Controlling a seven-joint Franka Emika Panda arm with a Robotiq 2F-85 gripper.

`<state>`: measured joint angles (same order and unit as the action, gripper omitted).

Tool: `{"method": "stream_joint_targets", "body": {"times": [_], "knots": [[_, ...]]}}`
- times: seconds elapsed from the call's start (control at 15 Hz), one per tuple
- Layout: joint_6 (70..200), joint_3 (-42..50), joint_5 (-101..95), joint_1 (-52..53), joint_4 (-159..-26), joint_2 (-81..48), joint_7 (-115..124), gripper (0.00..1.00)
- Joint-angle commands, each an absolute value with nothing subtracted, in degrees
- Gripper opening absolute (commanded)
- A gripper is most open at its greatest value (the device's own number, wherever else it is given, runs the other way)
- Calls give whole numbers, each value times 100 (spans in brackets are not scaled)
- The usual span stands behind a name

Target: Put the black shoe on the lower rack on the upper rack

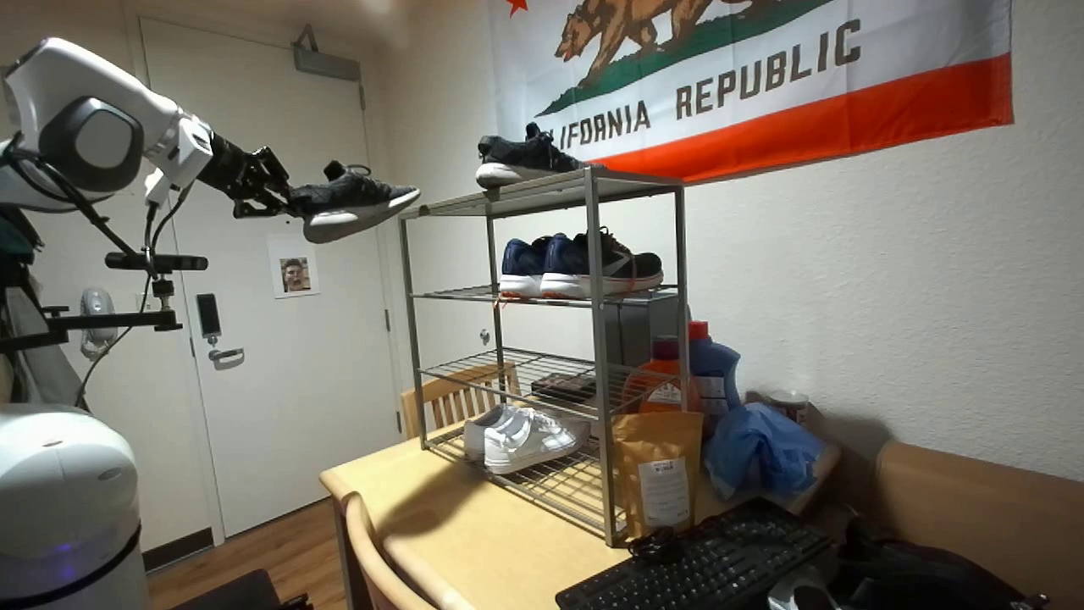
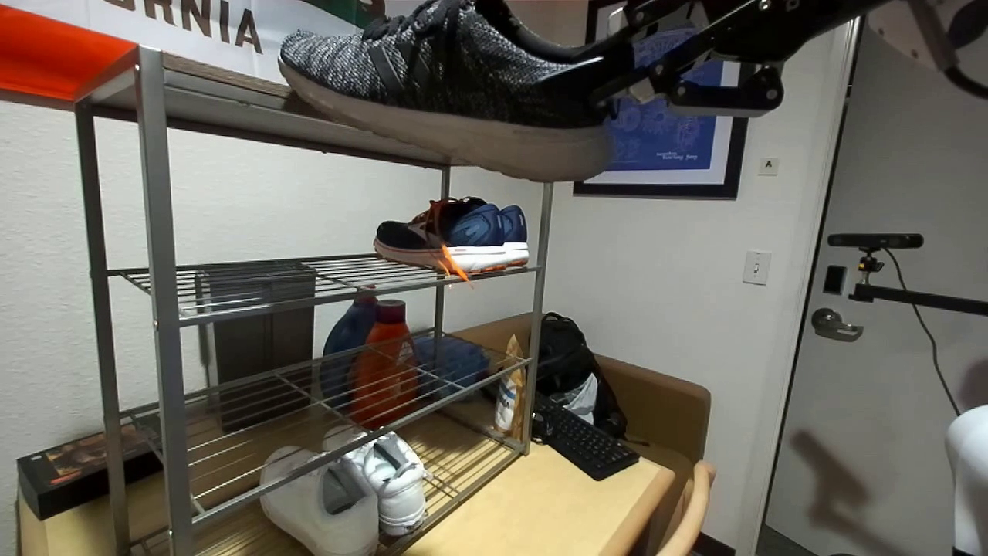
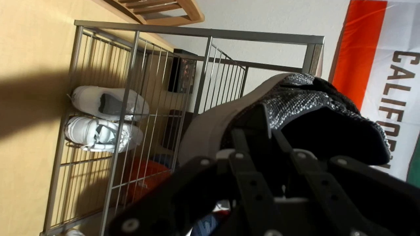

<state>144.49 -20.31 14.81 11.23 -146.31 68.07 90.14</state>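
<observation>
The black shoe (image 1: 356, 203) is in the grasp of the pincer (image 3: 258, 131), which is drawn narrow on its heel wall. In an exterior view the shoe tilts toe-up at the left end of the upper rack (image 1: 525, 196), its toe by that edge; whether these 2 touch, I cannot tell. Farther right on the same rack lies 1 more dark shoe (image 1: 525, 154). 1 tier down, 2 blue sneakers (image 1: 566, 264) stand on the lower rack (image 2: 231, 284). At the bottom of the shelving unit (image 1: 600, 364) are 2 white shoes (image 1: 525, 439). The unit stands on the tabletop (image 1: 508, 546). At its right side are an orange bottle (image 1: 662, 379), a blue bottle (image 1: 720, 364) and a tan pouch (image 1: 659, 470), with a keyboard (image 1: 694, 555) nearer. A bear flag (image 1: 804, 110) hangs on the right wall.
</observation>
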Motion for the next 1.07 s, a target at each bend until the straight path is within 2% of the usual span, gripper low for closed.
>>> {"method": "stream_joint_targets", "body": {"times": [0.0,0.47,1.0], "knots": [[14729,-2016,1617,942,-14409,6736,8890,6],[15124,-1916,1723,670,-14109,6419,8970,6],[15312,-1751,1970,477,-13269,5460,8985,6]]}}
